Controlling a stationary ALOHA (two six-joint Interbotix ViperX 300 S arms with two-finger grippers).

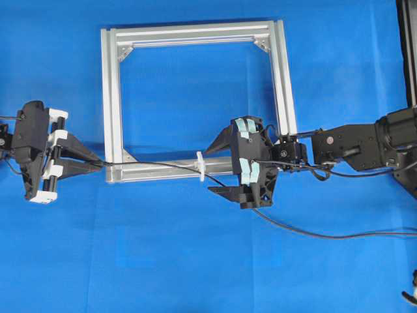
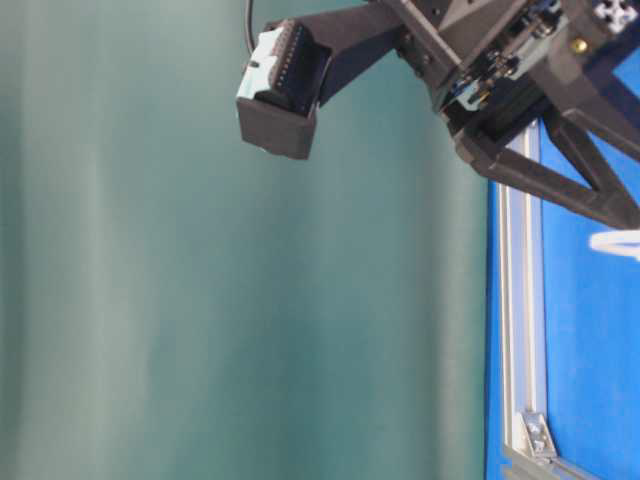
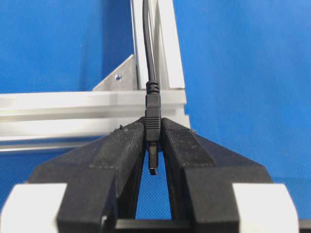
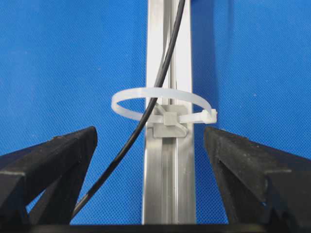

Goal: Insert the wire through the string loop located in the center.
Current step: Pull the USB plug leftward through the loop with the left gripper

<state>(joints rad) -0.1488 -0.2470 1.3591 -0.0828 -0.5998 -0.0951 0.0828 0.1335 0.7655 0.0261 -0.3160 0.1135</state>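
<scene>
The blue worktop [image 1: 195, 261] spreads under everything I can see, and on it lies the square silver aluminium frame [image 1: 111, 98], its near rail running between my 2 arms. My right pincer [image 1: 216, 168] hangs over that near rail toward its right end, fingers spread as wide as they go and holding nothing; from its wrist camera each black finger [image 4: 53, 160] stands well off to 1 side of the rail. My left pincer [image 1: 101, 164] sits just off the frame's near-left corner, closed tight on the plug end of the wire [image 1: 156, 164]. In the left wrist view the dark plug [image 3: 153, 114] is pinched between my 2 fingers, its metal tip pointing back toward the camera and the cable running away along the frame rail. From that grip the wire stretches right along the rail, passes through the string loop [image 1: 201, 165], then trails under my right pincer and away across the worktop to the right. The string loop [image 4: 160, 104] stands upright across the rail near its middle, with the wire threaded inside its ring.
</scene>
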